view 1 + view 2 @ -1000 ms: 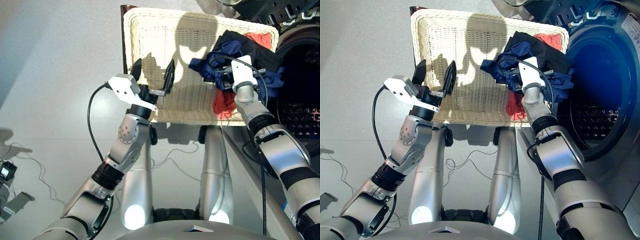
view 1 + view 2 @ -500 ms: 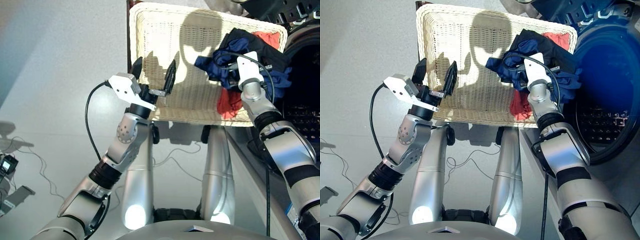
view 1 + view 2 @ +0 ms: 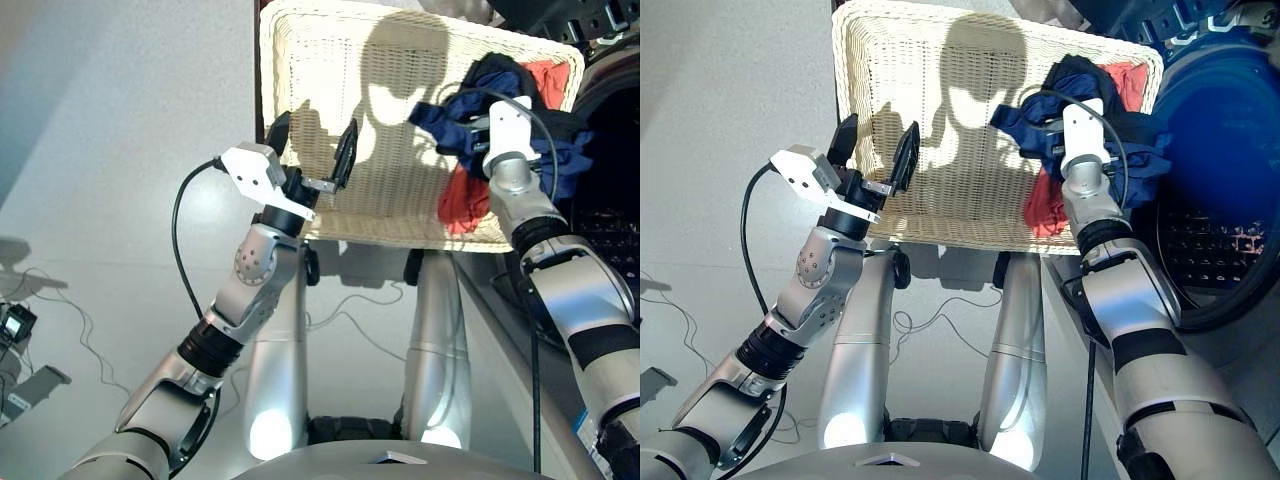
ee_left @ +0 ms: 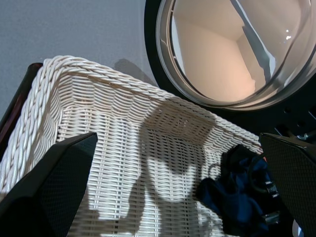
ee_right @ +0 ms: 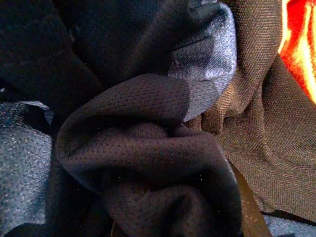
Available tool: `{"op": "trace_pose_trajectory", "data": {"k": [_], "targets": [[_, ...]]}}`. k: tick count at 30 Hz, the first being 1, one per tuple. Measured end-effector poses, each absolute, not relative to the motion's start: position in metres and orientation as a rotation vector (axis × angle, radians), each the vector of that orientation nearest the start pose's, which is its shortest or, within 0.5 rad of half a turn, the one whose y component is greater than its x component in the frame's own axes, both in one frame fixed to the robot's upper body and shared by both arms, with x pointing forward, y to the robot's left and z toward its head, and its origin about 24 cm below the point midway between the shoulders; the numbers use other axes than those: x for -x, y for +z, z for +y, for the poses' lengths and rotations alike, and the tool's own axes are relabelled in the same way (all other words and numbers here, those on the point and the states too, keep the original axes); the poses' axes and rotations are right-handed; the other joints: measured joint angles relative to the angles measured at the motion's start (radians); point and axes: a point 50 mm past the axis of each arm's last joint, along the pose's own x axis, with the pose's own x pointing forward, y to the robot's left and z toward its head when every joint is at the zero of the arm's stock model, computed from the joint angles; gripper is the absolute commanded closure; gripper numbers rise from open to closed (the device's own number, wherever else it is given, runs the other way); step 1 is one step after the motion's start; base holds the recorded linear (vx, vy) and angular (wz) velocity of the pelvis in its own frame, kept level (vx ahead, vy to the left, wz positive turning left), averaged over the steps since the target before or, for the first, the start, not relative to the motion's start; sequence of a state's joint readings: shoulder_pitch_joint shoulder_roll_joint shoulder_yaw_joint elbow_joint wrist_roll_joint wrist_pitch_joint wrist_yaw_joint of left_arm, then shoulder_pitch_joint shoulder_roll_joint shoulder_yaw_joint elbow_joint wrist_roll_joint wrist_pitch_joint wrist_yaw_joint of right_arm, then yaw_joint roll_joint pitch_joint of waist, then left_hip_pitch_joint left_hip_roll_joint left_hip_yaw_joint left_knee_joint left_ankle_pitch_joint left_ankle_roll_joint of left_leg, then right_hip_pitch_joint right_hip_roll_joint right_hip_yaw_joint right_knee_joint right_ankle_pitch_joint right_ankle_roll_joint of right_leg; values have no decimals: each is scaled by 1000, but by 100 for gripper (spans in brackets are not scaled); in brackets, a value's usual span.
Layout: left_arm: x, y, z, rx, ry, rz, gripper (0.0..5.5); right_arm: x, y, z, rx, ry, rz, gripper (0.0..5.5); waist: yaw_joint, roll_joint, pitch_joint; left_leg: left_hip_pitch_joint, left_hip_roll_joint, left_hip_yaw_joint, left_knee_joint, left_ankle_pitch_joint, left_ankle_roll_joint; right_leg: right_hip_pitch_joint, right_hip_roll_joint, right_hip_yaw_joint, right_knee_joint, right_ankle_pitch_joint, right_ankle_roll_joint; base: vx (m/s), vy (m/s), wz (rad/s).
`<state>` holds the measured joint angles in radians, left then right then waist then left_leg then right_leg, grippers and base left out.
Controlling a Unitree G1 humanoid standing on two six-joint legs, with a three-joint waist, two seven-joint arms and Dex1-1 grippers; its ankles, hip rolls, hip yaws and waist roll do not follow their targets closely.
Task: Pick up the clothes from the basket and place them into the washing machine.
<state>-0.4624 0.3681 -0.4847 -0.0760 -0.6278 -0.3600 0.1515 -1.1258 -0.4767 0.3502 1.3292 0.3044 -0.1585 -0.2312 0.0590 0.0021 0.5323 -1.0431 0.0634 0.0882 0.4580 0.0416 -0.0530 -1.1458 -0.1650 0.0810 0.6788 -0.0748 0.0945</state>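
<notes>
my right gripper [image 3: 1068, 150] is down in the clothes [image 3: 500, 110], which lie bunched in the basket [image 3: 330, 60] corner at about 2 o'clock from me, right beside the washer [image 3: 1200, 200]. cloth fills the right wrist view, black mesh over navy with red at one edge, so i cannot tell whether that hand has clamped or is merely pressed into the pile. the left gripper [image 3: 313, 150] hovers over the near rim at about 11 o'clock, fingers spread and holding nothing, well apart from the clothes. i judge this to be the grasp on the first garment, with nothing yet in the drum. to do it well i'd want the pinch on a thick fold of one piece, the black on top being the likely one, since the three are tangled and a loose bite could drag the navy or red over the rim onto the floor. i'd lift straight up until the cloth clears the wicker, then swing toward 3 o'clock into the drum opening, keeping the left arm where it is, out of the way.
</notes>
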Motion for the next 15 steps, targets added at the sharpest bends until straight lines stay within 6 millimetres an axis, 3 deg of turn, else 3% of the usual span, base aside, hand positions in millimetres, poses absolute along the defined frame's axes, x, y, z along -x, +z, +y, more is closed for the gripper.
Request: {"op": "trace_pose_trajectory", "data": {"k": [7,15], "targets": [[-286,177,91,318,-430,-570,0,-408,163,-245,280,-334,-24,550,-2,0,0,1,-1,-2,0,-1,0,1,-1,0,-1,-1,-1,0,0,0],[-284,177,100,326,-382,-576,0,-398,167,-248,187,-309,-135,550,-29,-7,3,-6,0,-6,-2,0,1,1,-1,-8,-13,0,4,0,0,0]]}}
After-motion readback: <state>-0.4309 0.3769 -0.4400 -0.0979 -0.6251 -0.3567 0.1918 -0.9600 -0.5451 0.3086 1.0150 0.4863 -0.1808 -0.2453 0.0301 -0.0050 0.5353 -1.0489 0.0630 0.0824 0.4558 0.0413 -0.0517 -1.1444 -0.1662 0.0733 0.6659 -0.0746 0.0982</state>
